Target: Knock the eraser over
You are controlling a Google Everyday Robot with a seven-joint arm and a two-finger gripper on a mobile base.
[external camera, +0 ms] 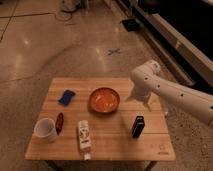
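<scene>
from the camera view i see the gripper [141, 96] hanging over the far right part of the table [115, 145], just right of the orange bowl [104, 100]. it is spread open. the eraser [138, 126] stands upright nearer the front edge, apart from the gripper.

table [112, 142] | blue pad [66, 97]; orange bowl [104, 100]; white cup [45, 129]; red item [59, 122]; bottle [83, 136] lying; eraser [138, 126] upright | tool [143, 98] above right edge
</scene>
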